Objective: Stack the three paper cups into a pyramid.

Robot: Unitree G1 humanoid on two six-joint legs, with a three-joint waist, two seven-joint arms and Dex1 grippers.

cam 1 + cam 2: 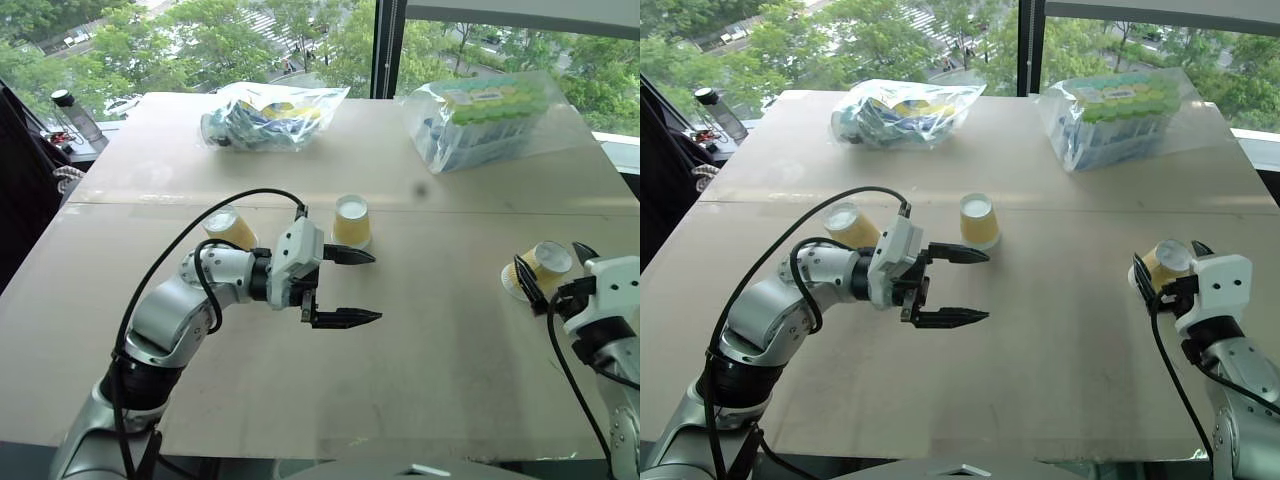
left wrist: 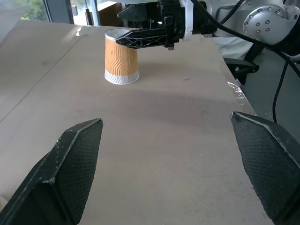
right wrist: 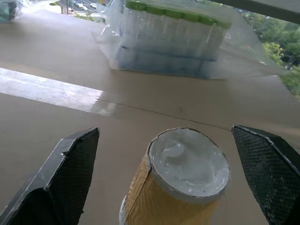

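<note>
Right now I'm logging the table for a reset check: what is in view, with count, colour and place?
Upside-down yellow-orange paper cups: three; one behind the left arm, one mid-table, one at the right edge.
Clear plastic bags of packaged goods: two; blue-yellow one far left, green-topped one far right.
Dark bottle: one, beyond the table's far left corner.
Tan table: one.
Left gripper: open, mid-table.
Right gripper: open around the right cup.

A wide tan table (image 1: 420, 400) made of two boards, with a seam running left to right across its middle, stands against large windows (image 1: 300, 40). A dark window post (image 1: 388, 45) rises at the far edge. Outside, daylight falls on green treetops (image 1: 180, 35) and a street below
</note>
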